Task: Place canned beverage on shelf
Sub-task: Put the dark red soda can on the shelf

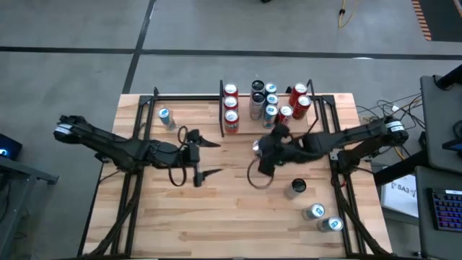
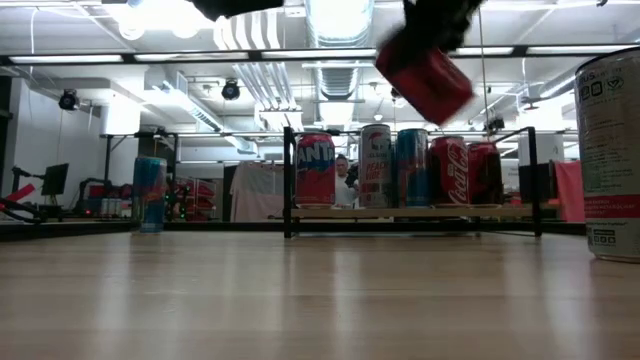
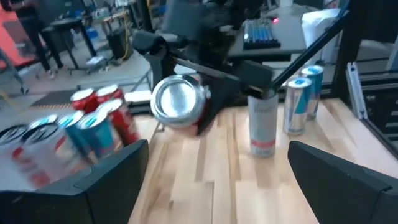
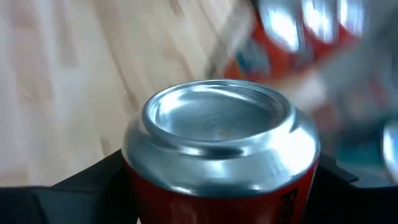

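A red can (image 4: 221, 149) with a silver top is gripped tilted in the right hand (image 1: 266, 153), above the worktop (image 1: 216, 209); the left hand (image 1: 206, 157) is spread.

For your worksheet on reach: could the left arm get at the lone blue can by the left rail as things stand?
Probably yes. The left gripper is open and empty, and the blue can stands alone on bare table, nothing between them.

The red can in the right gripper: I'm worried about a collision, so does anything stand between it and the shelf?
The right gripper holds the red aluminium can tilted in the air, just in front of the small light-wood shelf with black rails. Nothing visible stands between them, but upright cans already crowd the shelf, with bare board beside the red column.
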You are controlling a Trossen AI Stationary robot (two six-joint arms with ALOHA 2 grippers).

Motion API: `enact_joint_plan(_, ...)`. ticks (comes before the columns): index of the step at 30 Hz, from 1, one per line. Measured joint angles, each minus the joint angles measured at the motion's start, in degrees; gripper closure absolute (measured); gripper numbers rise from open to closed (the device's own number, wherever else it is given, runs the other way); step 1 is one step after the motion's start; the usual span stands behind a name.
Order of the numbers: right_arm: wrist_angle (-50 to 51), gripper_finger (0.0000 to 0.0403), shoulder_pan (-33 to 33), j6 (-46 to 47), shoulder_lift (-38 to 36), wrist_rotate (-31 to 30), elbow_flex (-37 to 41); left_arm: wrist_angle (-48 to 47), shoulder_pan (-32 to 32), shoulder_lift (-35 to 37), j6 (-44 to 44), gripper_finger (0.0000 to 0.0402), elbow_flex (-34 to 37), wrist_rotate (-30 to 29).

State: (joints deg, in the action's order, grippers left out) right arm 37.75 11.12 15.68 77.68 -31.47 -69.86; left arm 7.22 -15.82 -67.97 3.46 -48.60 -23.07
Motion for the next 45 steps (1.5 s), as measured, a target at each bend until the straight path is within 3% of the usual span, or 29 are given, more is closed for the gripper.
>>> enact_joint_plan(4,-10.85,0.0111,4.73,-12.13,2.17,-5.77,0.29,6.28,0.01,-4.65,1.79,0.0033,0.0,0.15)
enact_joint_plan(8,-17.81,0.0111,7.29,-18.07,4.59,-9.72,0.3,12.86,0.01,-9.02,2.6,0.0033,0.0,0.16)
enact_joint_plan(15,-20.48,0.0111,7.49,-18.72,7.88,-10.63,0.3,24.69,0.01,-15.27,4.5,0.0033,-0.01,1.68)
enact_joint_plan(20,-20.85,0.0111,7.51,-19.32,8.71,-10.52,-0.05,27.56,0.14,-17.98,5.3,0.0033,0.0,1.59)
enact_joint_plan(32,-22.27,0.0111,7.5,-20.26,8.71,-10.55,-0.05,35.2,0.78,-21.71,11.03,0.0033,-0.02,-5.89)
enact_joint_plan(37,-22.29,0.0111,7.45,-20.65,8.71,-11.29,-0.07,35.33,0.93,-21.77,6.12,0.0033,-0.02,-8.23)
enact_joint_plan(42,-22.38,0.0111,7.49,-24.13,8.71,-20.46,-0.09,35.73,1.14,-21.77,-2.85,0.0033,-0.02,-8.84)
enact_joint_plan(45,-23.27,0.0111,7.38,-27.49,8.71,-22.73,-0.13,35.63,1.72,-21.77,-4.05,0.0033,-0.46,-9.45)
